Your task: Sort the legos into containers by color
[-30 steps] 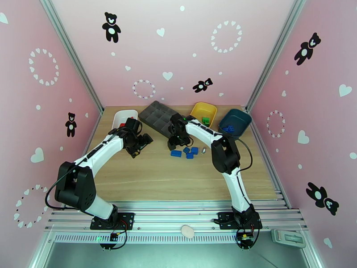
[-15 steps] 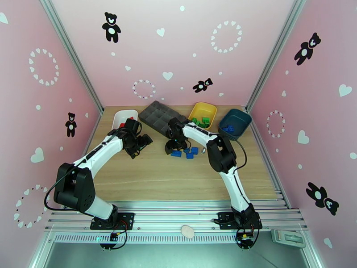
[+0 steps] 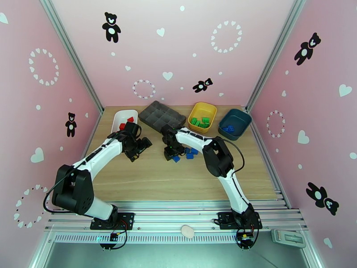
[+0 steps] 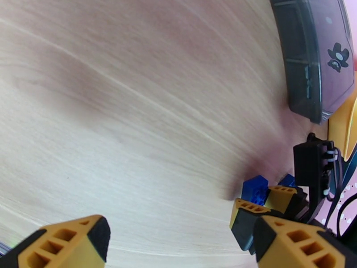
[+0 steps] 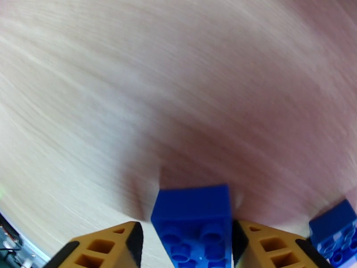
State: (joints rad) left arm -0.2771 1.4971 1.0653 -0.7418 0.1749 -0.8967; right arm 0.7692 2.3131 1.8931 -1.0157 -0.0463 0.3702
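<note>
Your right claw [image 5: 186, 228] has slid left and is open around a small blue studded plastic brick [image 5: 192, 206]; dark teal plastic bin [image 3: 235, 122] next. Left claw [image 4: 178, 233] spread.

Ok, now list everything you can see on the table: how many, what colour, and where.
table: one, light wood, under everything
white bin: one, white, far left
red bricks: at least two, red, in the white bin
tray: one, dark grey, many compartments, far middle
yellow bin: one, yellow, right of the tray
green bricks: several, green, in the yellow bin
teal bin: one, dark teal, far right
binned blue bricks: a few, blue, in the teal bin
loose blue bricks: about four, blue, mid-table
left end effector: one, open, over bare wood
right end effector: one, fingers either side of a loose blue brick
</note>
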